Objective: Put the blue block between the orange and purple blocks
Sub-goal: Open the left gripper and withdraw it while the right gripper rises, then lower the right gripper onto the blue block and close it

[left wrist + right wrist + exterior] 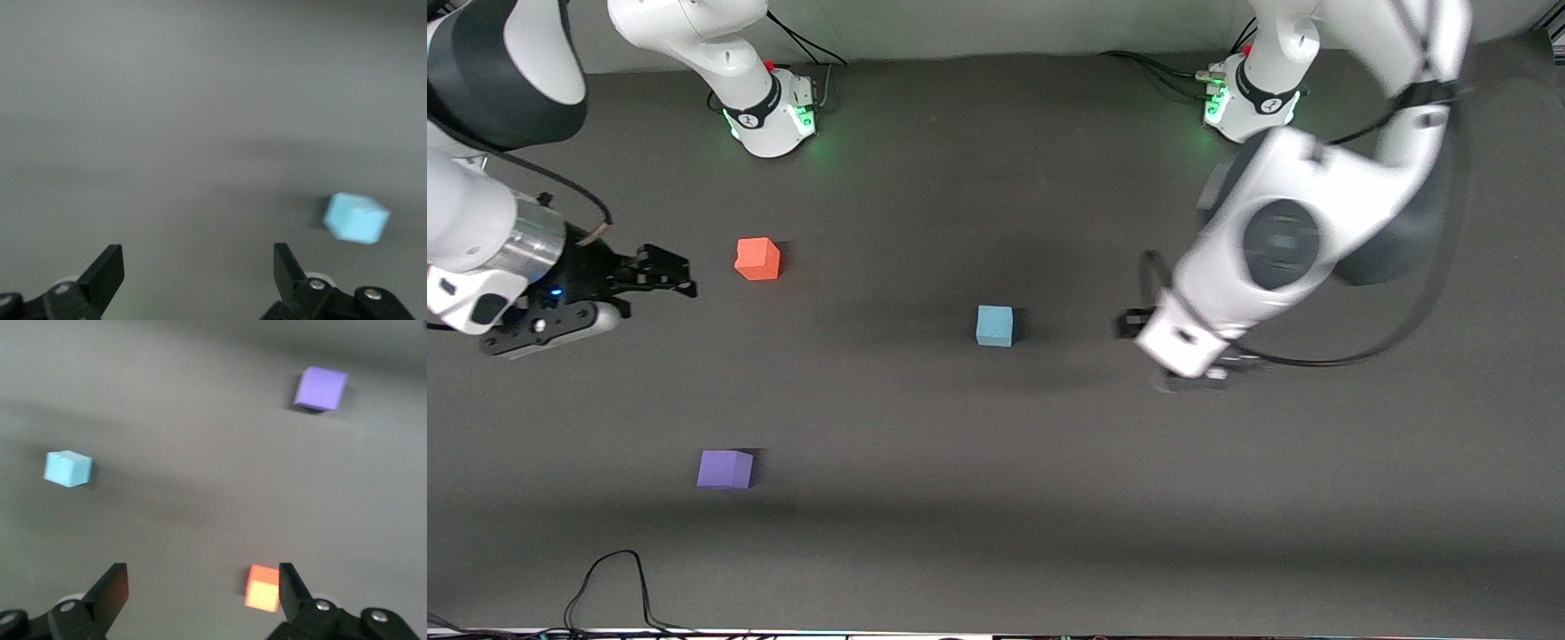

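Observation:
The blue block [994, 325] sits alone on the dark table about mid-table, and it also shows in both wrist views [356, 217] [67, 468]. The orange block [757, 259] and the purple block [725, 468] lie toward the right arm's end, the purple one nearer the front camera. My left gripper [1143, 351] [199, 257] hangs open and empty beside the blue block, toward the left arm's end. My right gripper [667, 271] [203, 577] is open and empty high above the table. The purple block [321, 388] shows farther off in the right wrist view.
Both arm bases [774, 116] [1240, 102] stand along the table edge farthest from the front camera. A black cable [614, 587] loops onto the table's edge nearest that camera. Bare dark mat [740, 364] lies between the orange and purple blocks.

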`<state>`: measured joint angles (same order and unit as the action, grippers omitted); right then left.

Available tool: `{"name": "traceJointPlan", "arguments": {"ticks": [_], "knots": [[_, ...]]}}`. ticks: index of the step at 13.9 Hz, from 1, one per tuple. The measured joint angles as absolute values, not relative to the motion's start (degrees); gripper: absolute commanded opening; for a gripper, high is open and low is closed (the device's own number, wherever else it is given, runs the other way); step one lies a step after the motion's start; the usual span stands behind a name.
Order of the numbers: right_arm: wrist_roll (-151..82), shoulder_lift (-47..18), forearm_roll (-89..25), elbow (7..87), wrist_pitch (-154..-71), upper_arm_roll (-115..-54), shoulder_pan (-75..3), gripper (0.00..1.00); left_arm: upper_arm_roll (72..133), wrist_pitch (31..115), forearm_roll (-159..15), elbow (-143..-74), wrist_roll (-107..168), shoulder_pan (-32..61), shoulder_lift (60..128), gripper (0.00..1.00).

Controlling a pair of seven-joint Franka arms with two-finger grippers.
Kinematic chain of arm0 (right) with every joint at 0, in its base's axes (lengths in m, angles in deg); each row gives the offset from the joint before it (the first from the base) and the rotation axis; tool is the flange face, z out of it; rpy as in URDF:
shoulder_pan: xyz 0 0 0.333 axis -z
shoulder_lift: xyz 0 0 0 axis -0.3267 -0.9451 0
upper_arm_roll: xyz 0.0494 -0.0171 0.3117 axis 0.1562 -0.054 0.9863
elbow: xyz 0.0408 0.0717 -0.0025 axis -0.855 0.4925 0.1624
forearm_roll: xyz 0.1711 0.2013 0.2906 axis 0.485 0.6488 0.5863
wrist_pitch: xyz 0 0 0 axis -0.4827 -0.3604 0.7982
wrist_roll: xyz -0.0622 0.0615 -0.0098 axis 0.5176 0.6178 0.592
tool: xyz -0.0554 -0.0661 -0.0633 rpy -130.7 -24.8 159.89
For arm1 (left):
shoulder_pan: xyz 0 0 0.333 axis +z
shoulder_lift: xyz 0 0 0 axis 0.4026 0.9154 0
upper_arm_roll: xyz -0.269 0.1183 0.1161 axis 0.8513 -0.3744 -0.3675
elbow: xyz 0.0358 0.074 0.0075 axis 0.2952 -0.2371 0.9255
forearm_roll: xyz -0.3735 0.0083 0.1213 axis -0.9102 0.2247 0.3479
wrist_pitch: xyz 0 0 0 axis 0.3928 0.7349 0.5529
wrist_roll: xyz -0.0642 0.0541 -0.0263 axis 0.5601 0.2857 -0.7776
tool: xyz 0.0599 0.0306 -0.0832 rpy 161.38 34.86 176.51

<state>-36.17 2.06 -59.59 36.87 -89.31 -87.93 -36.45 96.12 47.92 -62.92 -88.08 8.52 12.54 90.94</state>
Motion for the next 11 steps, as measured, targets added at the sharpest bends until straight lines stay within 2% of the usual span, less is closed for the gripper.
{"name": "traceJointPlan", "arguments": {"ticks": [3, 6, 8, 11], "knots": [[-47.7, 2.4, -59.3, 36.5, -89.1, -87.7, -46.8, 1.0, 95.9, 47.1, -62.7, -96.0, 19.3, 22.5, 82.3, 1.0], [-59.6, 2.2, -59.4, 36.6, -89.2, -87.5, -58.2, 1.0, 95.9, 48.0, -62.6, -103.3, 24.5, 27.7, 74.3, 1.0], [-64.4, 1.5, -59.5, 36.6, -89.5, -87.4, -62.0, 1.0, 95.9, 48.8, -62.6, -105.4, 27.8, 29.5, 72.4, 1.0], [-67.2, 0.2, -59.5, 37.2, -90.5, -87.5, -62.9, 1.0, 95.9, 49.9, -62.6, -106.5, 31.9, 32.1, 72.2, 1.0]]}}
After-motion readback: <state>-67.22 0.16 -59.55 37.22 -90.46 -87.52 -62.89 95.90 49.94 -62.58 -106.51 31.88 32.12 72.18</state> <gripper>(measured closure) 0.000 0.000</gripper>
